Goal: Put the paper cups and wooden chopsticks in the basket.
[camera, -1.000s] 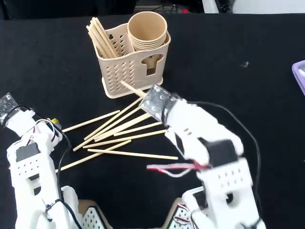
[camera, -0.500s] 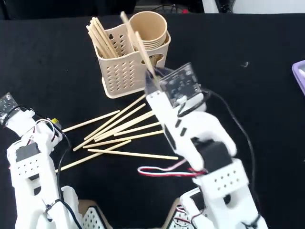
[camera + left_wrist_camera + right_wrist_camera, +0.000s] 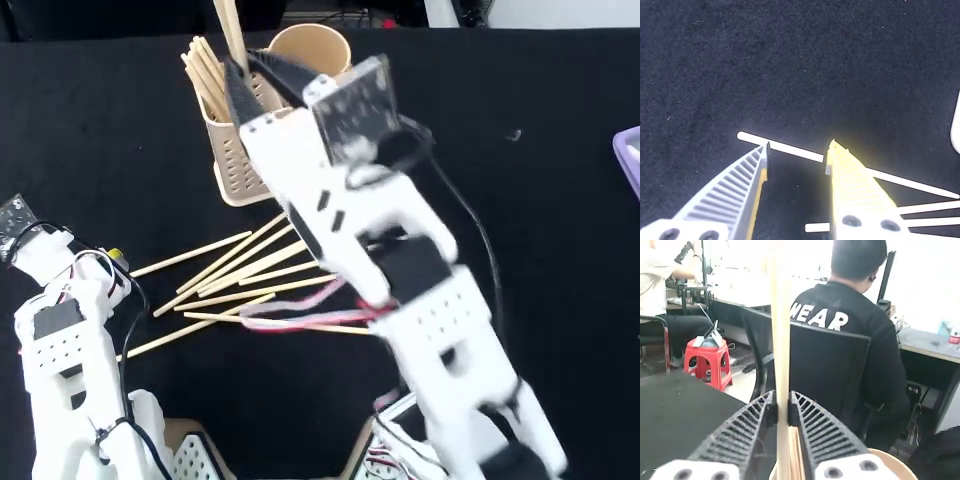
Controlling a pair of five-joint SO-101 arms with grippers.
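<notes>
Looking across the black table, where did everything stand? the first asked.

The right arm stretched over most of it, the second said, up to the basket at the far side. The paper cups sat stacked in one compartment, and a bundle of chopsticks leaned in the other. Between basket and arms, loose chopsticks lay fanned on the table.

And the grippers?

The right gripper was clamped on two chopsticks, held upright above the basket. The arm hid their lower ends, so they probably hung over the chopstick compartment, though that could not be confirmed. The left gripper hovered low with its fingers spread, a loose stick lying on the table across the gap.

How would the sticks handle?

Light, stiff and smooth, by the second's judgement. A pinch near one end would let a stick swing, so a hold near the middle, across its width, looked safest. A release low in the compartment should keep it from bouncing out.
</notes>
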